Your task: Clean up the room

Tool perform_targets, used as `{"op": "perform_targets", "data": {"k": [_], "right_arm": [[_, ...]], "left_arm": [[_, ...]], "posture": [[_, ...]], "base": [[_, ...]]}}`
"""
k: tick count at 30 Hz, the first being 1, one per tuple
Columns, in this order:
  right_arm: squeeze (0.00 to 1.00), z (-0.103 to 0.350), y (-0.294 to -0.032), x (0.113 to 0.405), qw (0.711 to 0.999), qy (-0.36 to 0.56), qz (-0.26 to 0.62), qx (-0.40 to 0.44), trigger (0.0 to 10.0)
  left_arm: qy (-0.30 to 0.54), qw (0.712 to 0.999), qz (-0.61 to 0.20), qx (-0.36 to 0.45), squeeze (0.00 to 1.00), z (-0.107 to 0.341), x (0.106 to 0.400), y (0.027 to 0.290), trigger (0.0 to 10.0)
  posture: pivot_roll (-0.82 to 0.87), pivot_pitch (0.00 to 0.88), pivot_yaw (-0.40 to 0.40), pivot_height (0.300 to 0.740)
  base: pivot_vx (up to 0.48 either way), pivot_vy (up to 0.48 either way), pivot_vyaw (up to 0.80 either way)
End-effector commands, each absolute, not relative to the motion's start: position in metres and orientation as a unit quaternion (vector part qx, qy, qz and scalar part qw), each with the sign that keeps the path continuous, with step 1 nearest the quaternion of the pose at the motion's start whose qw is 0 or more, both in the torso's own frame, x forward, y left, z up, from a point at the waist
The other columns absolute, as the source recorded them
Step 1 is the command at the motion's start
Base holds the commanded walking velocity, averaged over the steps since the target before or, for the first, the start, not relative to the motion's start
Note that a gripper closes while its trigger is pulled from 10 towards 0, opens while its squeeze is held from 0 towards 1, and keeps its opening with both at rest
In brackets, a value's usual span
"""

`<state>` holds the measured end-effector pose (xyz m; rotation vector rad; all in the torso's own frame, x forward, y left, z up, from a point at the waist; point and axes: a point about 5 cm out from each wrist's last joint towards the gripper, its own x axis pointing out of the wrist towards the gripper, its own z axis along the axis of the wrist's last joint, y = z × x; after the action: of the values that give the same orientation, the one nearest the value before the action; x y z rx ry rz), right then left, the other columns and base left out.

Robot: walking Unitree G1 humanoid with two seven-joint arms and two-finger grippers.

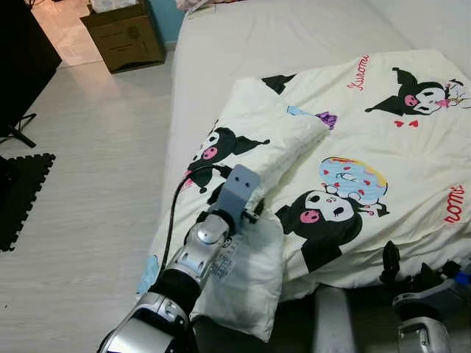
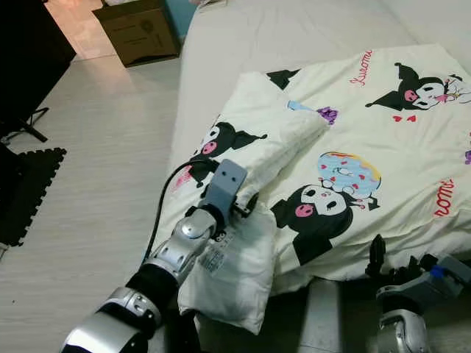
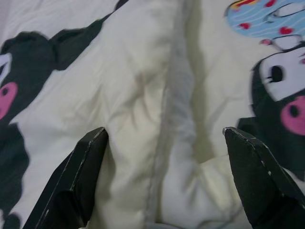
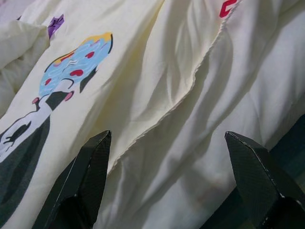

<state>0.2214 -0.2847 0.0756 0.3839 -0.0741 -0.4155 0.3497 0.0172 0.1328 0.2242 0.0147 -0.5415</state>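
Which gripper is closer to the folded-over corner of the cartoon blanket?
Left. The left gripper, fingers open, sits right on the folded corner of the blanket. The right gripper, also open, is at the blanket's near edge, well off to the right.

Home bedroom: bed (image 1: 221,44) with cartoon-print quilt (image 1: 383,169), wood-look floor (image 1: 96,184), cardboard box (image 1: 125,33)

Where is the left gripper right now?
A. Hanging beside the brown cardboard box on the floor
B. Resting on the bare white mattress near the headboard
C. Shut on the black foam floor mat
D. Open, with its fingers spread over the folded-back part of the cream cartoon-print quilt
D: the left gripper has its black fingers wide apart over a fold of the cream cartoon-print quilt, at the near corner of the bed.
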Motion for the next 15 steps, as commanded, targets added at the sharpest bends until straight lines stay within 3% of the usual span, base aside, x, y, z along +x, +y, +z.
{"op": "perform_targets", "data": {"k": [1, 15], "right_arm": [[0.0, 0.068, -0.277, 0.221, 0.958, -0.02, -0.2, 0.205, 10.0], [0.0, 0.068, -0.274, 0.222, 0.958, -0.017, -0.198, 0.208, 10.0]], "left_arm": [[0.029, 0.957, -0.266, 0.112, 0.0, 0.123, 0.346, 0.02, 10.0], [0.129, 0.957, -0.23, 0.116, 0.0, 0.099, 0.346, 0.03, 10.0]], "posture": [[-0.03, 0.25, 0.181, 0.506], [-0.04, 0.25, 0.18, 0.506]], "base": [[0.0, 0.0, 0.0], [0.0, 0.0, 0.0]]}}
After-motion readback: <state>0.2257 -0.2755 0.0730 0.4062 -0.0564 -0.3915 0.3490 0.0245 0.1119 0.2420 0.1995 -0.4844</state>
